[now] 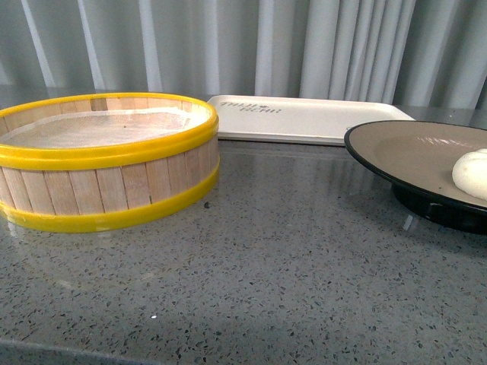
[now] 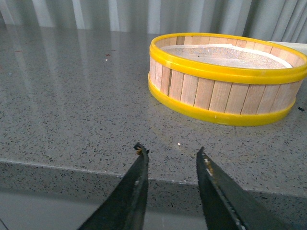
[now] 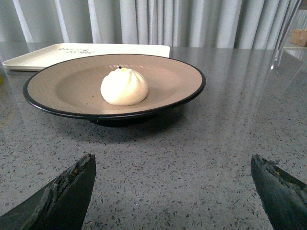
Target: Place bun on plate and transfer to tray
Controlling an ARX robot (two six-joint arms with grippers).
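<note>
the grey speckled stone bench [image 1: 266,266] takes up most of what i can see from here. on it, at nine o'clock, sits the round wooden steamer basket with yellow hoops [image 1: 106,190], only a pale liner showing inside. the cream-white rectangular tray [image 1: 304,125] lies far back at twelve o'clock. the wide tan plate with the black rim [image 1: 403,156] stands at three o'clock, near the tray but not on it, and the small white pleated bun [image 3: 124,86] rests near its middle. the right pincer [image 3: 171,160] hangs spread wide and empty in front of the plate. the left pincer [image 2: 170,149] is parted, empty and facing the basket. i'd judge the first step done and the transfer still to come. that calls for a firm pinch on the rim and a level lift toward eleven o'clock. the tray's dark lettering is too small to read.
</note>
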